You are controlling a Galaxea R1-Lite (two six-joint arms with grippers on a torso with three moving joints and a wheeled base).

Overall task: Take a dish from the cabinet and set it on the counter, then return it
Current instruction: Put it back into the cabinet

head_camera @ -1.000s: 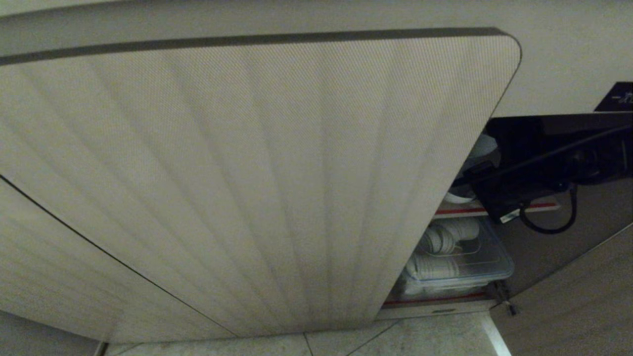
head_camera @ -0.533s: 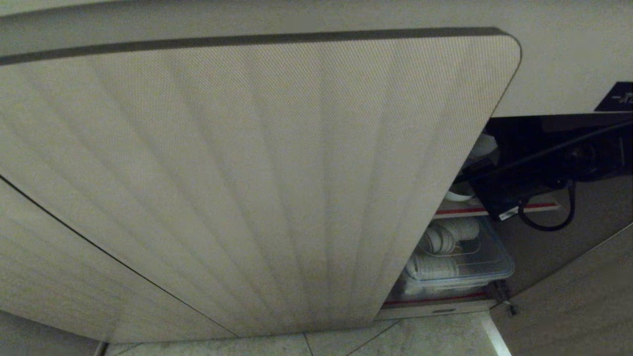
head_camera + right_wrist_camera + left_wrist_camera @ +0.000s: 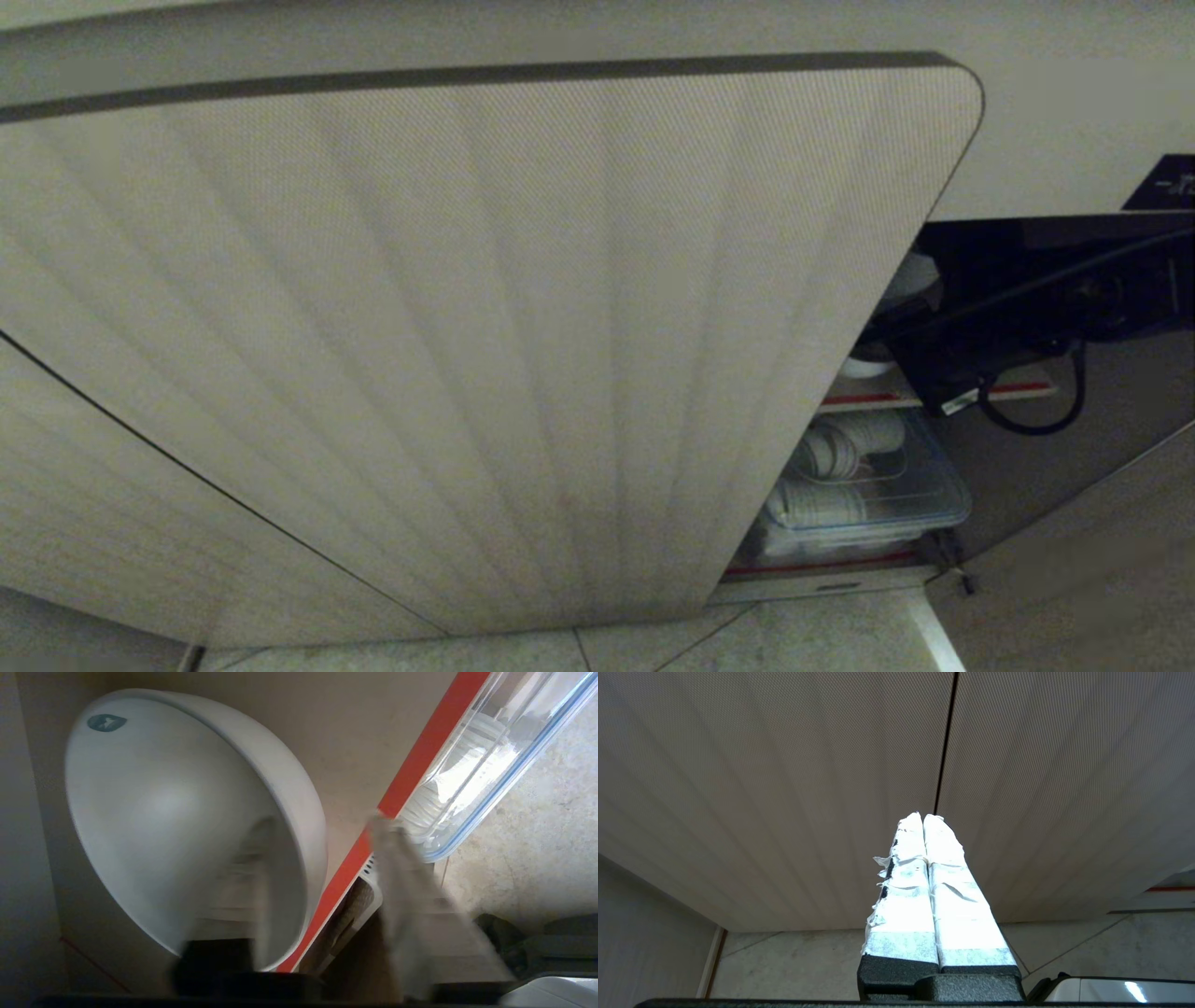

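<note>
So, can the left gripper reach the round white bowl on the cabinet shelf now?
Probably not: the left gripper faces only ribbed beige door panels, and the right gripper straddles the rim of the bowl.

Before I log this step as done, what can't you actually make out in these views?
- Head view: most of the cabinet interior, hidden by the ribbed door; the bowl shows only as a sliver beside the dark right arm.
- Right wrist view: the right gripper fingers, motion-blurred, straddling the bowl rim; contact unclear.
- The plastic container contents, cut off by the frame edge.
- The counter: in no view.
</note>
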